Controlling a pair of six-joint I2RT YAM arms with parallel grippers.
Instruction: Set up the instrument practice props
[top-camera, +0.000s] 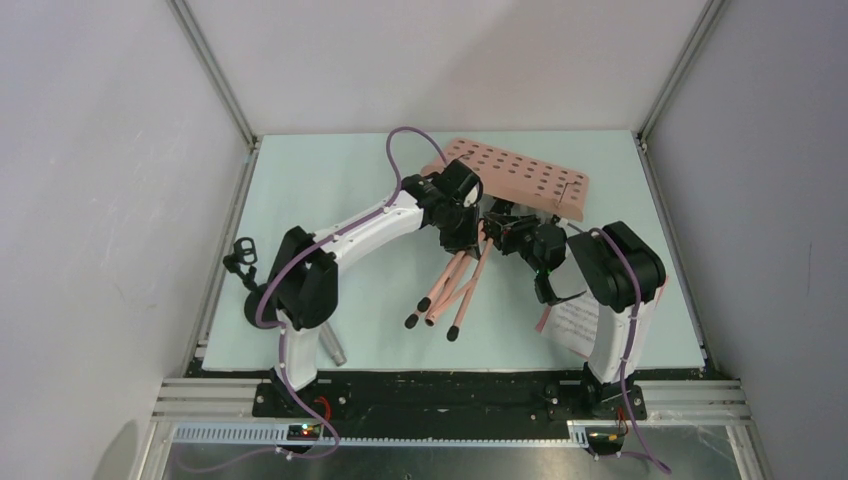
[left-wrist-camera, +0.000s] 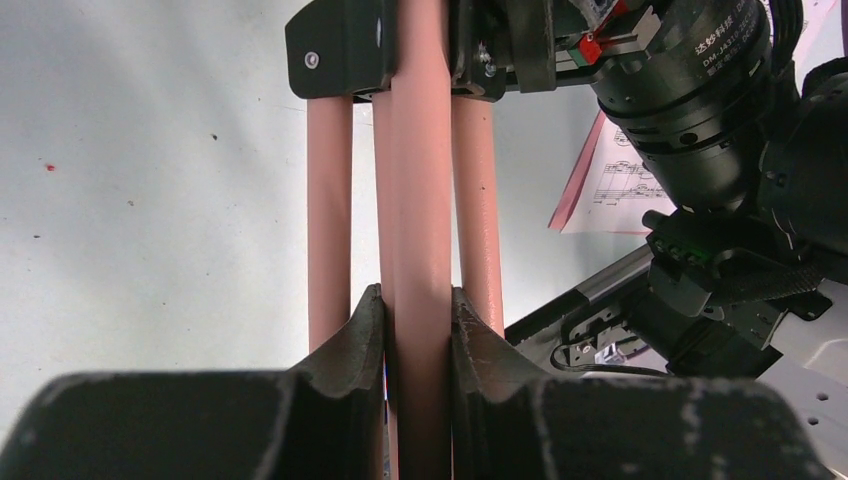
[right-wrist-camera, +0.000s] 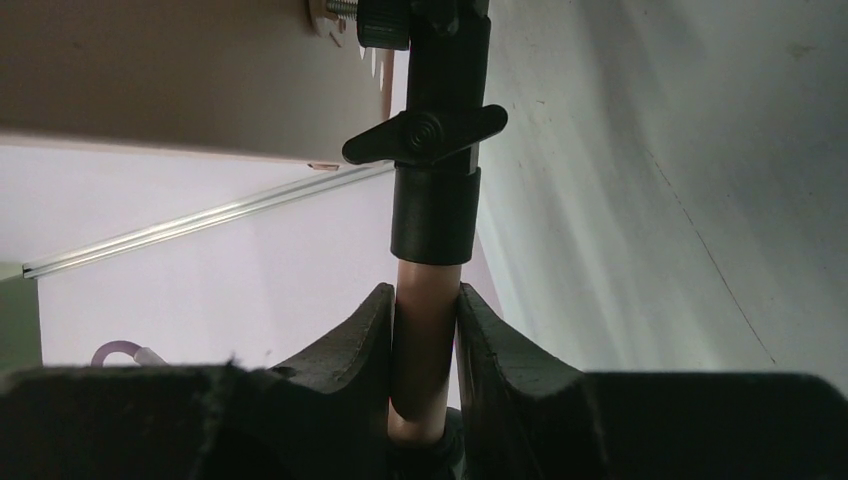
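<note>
While the music stand (top-camera: 520, 180) lay mid-counter (top-camera: 330, 180), desk end at the far side and legs folded toward the arm bases, your left claw (left-wrist-camera: 418, 300) pinched its centre pole. Your right claw (right-wrist-camera: 425, 298) squeezed the tube just under the black collar (right-wrist-camera: 435, 215). Sheet-music pages (top-camera: 575, 325) sat by the right arm's base.

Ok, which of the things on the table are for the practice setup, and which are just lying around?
For the job:
music stand
sheet music
microphone
mic stand

Just there:
purple cable
table
</note>
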